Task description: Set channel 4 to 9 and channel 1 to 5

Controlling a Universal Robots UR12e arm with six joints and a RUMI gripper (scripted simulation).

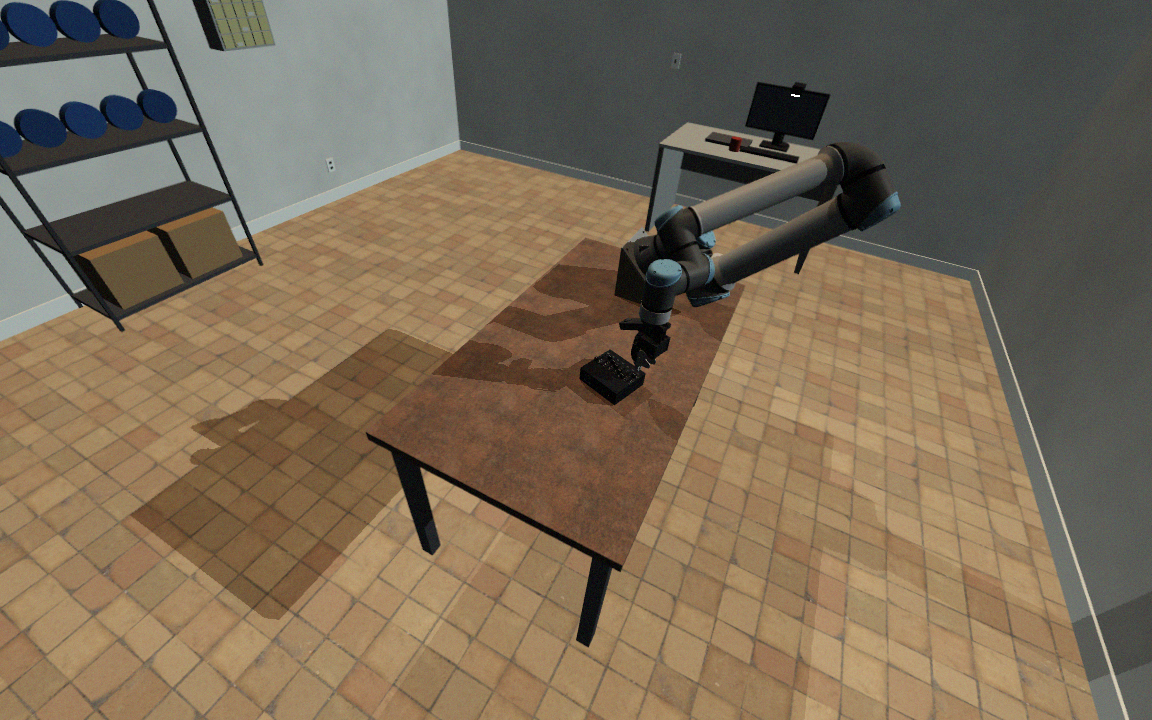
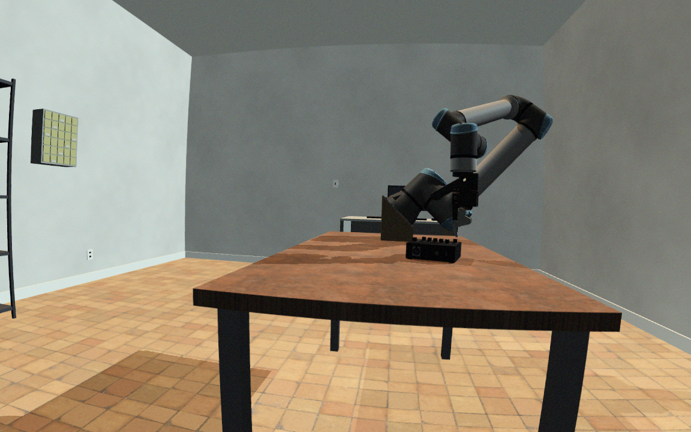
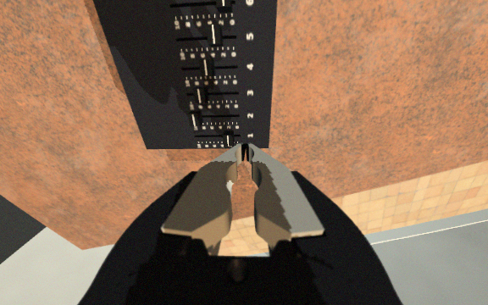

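The lighting desk (image 1: 612,375) is a small black box on the brown table, also seen in the exterior view (image 2: 433,250). In the wrist view its panel (image 3: 197,72) shows numbered fader rows with white-lined caps. The channel 1 fader cap (image 3: 228,139) sits near the numbered end of its slot, and the channel 4 cap (image 3: 205,67) sits nearer the middle. My gripper (image 3: 246,144) is shut and empty. Its tips hang just above the desk's near edge, right beside the channel 1 fader. It also shows in the top view (image 1: 647,356).
The arm's base block (image 2: 395,220) stands on the table behind the desk. A grey office desk with a monitor (image 1: 786,113) stands at the back wall. A shelf rack (image 1: 79,152) stands at the left wall.
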